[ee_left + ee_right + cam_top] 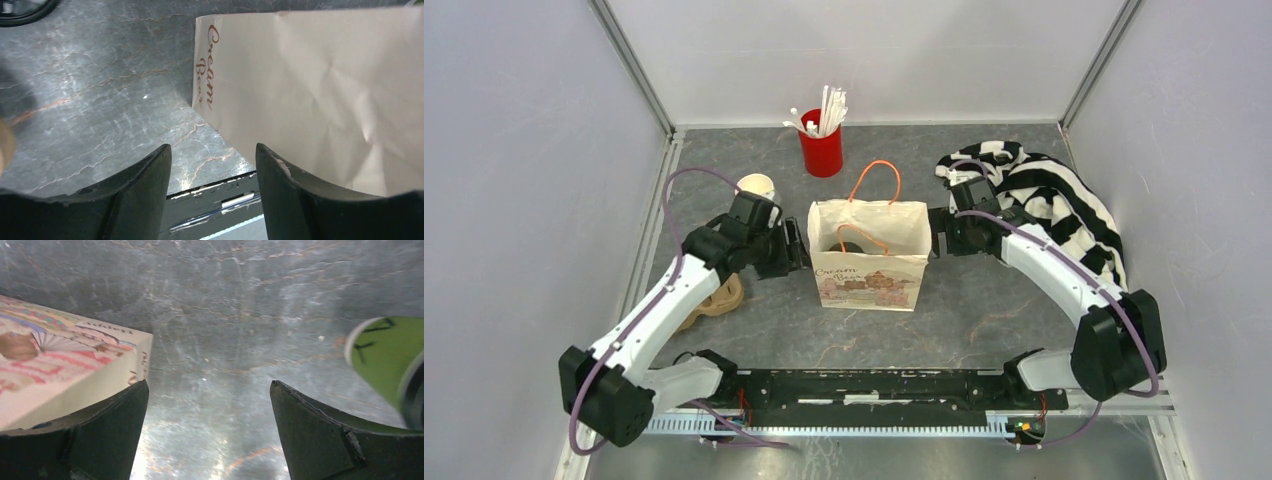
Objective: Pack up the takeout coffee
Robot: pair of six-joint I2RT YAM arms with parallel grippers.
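- a grey marbled tabletop (984,320) fills the walled workspace seen from above, with two white arms reaching in from the near edge.
- a black-and-white striped cloth (1054,205) lies crumpled at the far right, behind the right arm.
- a cream paper bag (869,262) with orange cord handles and a printed front stands upright and open in the middle, between the arms.
- the left gripper (214,150) sits just beside the bag's left wall, its black jaws spread with nothing between them.
- the right gripper (209,385) sits just beside the bag's right wall, its jaws spread wide and bare.
- a green paper cup (382,357) shows only in the right wrist view, out on the tabletop near the right gripper and apart from the bag. a dark edge at one end is likely its lid. it looks tilted or on its side, but the angle leaves this unsure.
- a dark round shape (852,246) sits inside the bag's mouth. it is probably the black lid of a packed cup, but it is too small to be sure.
- the packing looks partly done: one cup seems in, two are out, and neither gripper carries anything.
- the next move likely calls for the right arm to reach the green cup and grip its body below the lid. it would then lower the cup between the handles into the bag's free space.
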